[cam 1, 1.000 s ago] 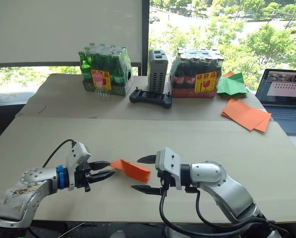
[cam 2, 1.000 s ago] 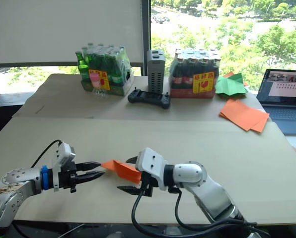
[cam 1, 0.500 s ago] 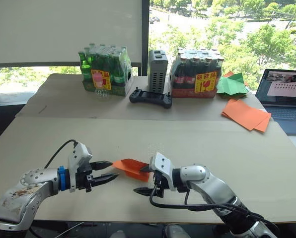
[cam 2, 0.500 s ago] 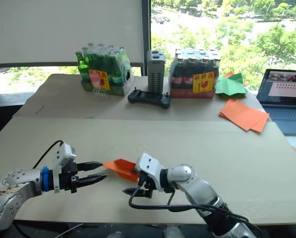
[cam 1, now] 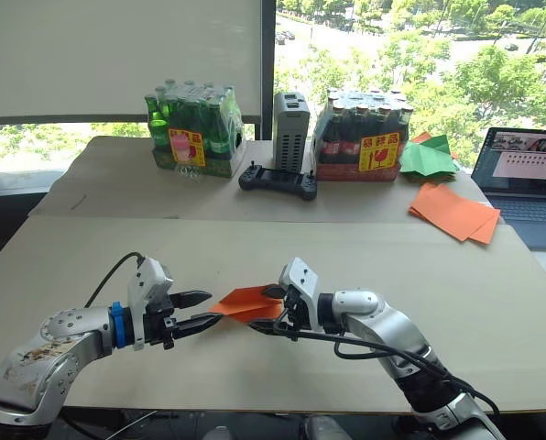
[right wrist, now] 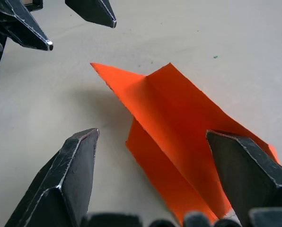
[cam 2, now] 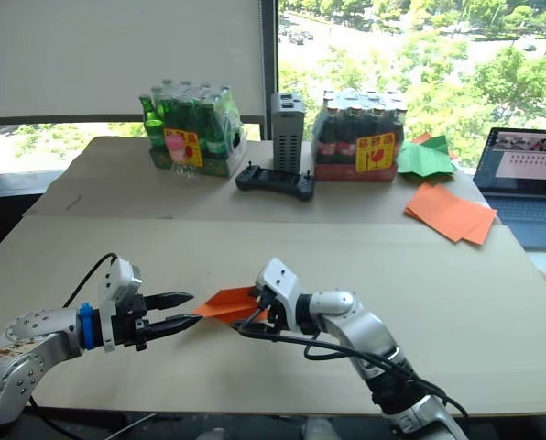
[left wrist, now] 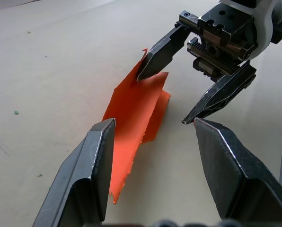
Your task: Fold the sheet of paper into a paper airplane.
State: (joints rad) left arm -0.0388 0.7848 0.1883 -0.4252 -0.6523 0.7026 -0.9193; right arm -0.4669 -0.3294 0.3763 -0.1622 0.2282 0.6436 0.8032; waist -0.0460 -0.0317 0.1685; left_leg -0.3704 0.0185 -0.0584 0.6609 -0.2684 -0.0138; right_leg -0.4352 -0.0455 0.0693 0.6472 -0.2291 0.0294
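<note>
The sheet of paper is a bright orange, narrow, pointed wedge with creases, lying on the near table with one flap raised. Its tip points toward my left gripper, which is open and stops just short of that tip. My right gripper is open and straddles the wedge's wide end. In the left wrist view one right finger touches the top edge of the paper, while the other sits off to the side. The right wrist view has the paper between its own spread fingers.
On the far table stand a pack of green bottles, a grey box, a pack of dark bottles and a black controller. A green paper shape, a stack of orange sheets and a laptop lie at the right.
My right gripper has reached forward and turned, closing in around the wedge's wide end. The paper's flap has lifted slightly. My left gripper has edged toward the tip.
</note>
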